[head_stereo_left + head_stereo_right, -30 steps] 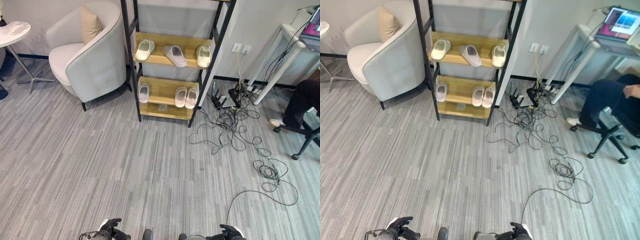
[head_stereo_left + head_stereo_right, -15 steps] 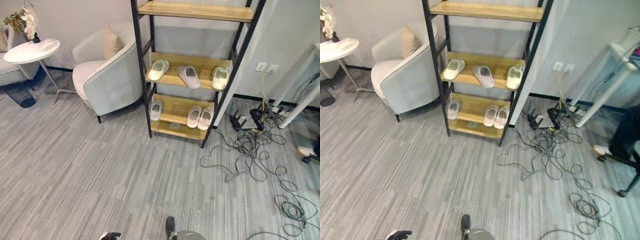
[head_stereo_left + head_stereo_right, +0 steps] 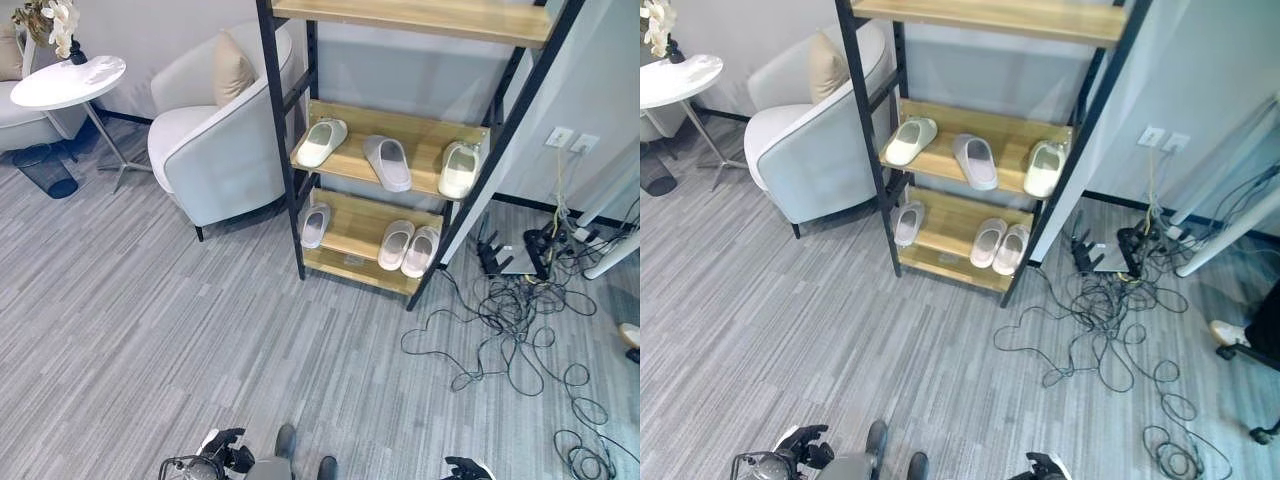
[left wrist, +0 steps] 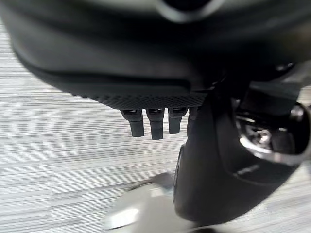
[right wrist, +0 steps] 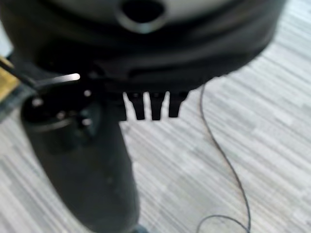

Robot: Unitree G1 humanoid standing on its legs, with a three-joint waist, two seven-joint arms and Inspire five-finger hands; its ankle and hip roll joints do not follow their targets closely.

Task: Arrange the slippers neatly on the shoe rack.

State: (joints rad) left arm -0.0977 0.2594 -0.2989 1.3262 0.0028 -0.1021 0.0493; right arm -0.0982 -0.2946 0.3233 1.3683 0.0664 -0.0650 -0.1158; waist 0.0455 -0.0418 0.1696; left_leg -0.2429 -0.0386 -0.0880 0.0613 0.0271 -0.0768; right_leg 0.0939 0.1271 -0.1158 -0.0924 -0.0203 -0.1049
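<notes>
From the left eye view we see the shoe rack (image 3: 405, 150) standing against the wall, well apart from us across the grey carpet, with six slippers on its two lower wooden shelves: on the middle shelf a pale green slipper (image 3: 322, 142), a grey slipper (image 3: 388, 162) lying askew, and a cream slipper (image 3: 458, 169) by the right post; on the bottom shelf a single slipper (image 3: 316, 225) at the left and a tidy pair (image 3: 408, 248) at the right. We judge these slippers light, soft-soled and somewhat bendable, not fragile, best taken by pinching the strap over the toe or gripping across the sole at the heel. Our left hand (image 3: 222, 450) and right hand (image 3: 462, 467) sit low at the frame's near edge, far from the rack. The right eye view gives the same scene and shows more of the tangle of cables (image 3: 1100, 330) on the floor right of the rack, which the armchair (image 3: 805, 140) on the other side balances. The left wrist view adds what the head views cannot: our left hand's fingers (image 4: 151, 124) hang straight and released, holding nothing above the carpet. The right wrist view shows the right hand's fingers (image 5: 155, 106) likewise extended and empty.
</notes>
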